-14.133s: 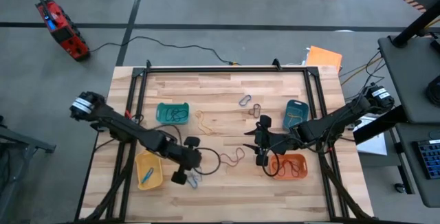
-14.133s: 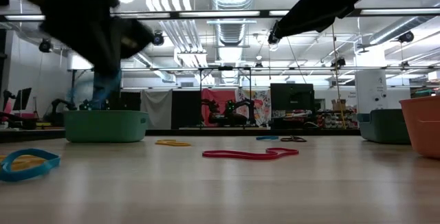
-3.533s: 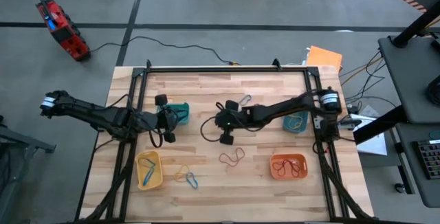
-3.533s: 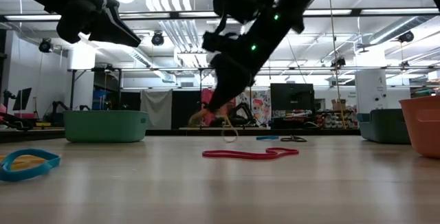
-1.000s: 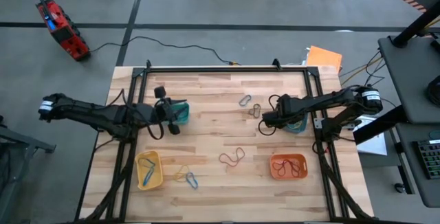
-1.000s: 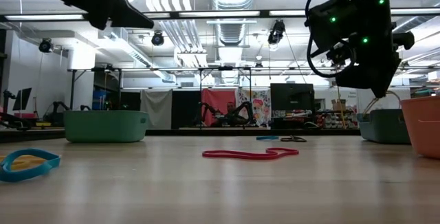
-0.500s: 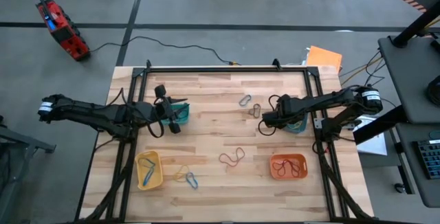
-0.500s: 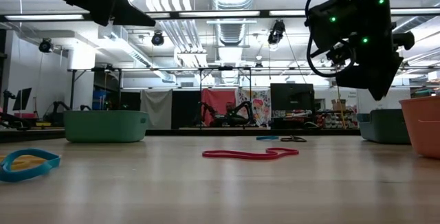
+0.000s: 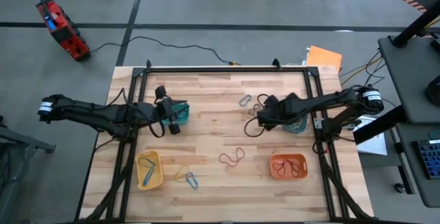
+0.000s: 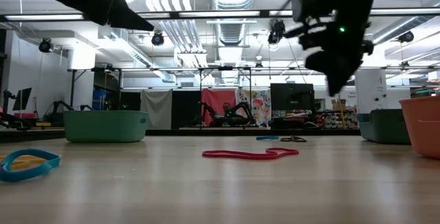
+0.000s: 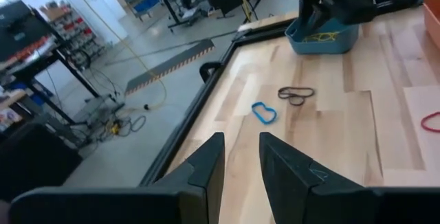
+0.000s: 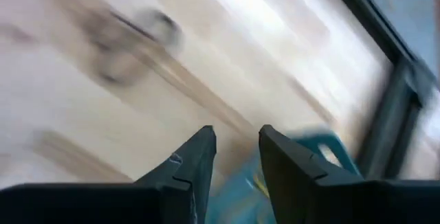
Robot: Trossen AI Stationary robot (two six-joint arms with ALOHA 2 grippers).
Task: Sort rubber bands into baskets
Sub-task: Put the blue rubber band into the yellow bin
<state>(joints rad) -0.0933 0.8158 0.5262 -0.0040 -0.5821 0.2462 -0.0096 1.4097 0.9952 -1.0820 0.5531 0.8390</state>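
Four baskets stand on the wooden table: teal-green point(image 9: 183, 106), blue point(image 9: 297, 123) with yellow bands in it point(image 11: 323, 35), yellow point(image 9: 149, 169) and orange point(image 9: 287, 166). Loose rubber bands lie flat on the table: a red one point(image 9: 232, 157), a blue-grey one point(image 9: 245, 100), a dark one point(image 9: 256, 109), and a yellow and a blue one point(image 9: 187, 177). My right gripper point(image 9: 260, 119) hangs open above the table, left of the blue basket, pointing steeply down. My left gripper point(image 9: 177, 113) is open and nearly level over the teal-green basket, holding nothing point(image 11: 241, 157).
A black frame point(image 9: 227, 68) runs around the table's far edge and sides. Black cables loop under my right arm point(image 9: 253, 131). A flat orange sheet point(image 9: 324, 57) lies past the far right corner. The right wrist view is blurred.
My right gripper has swung from over the blue basket toward the table's left and risen a little, and has tipped. A thin band that hung below it into the blue basket a second ago no longer hangs there.
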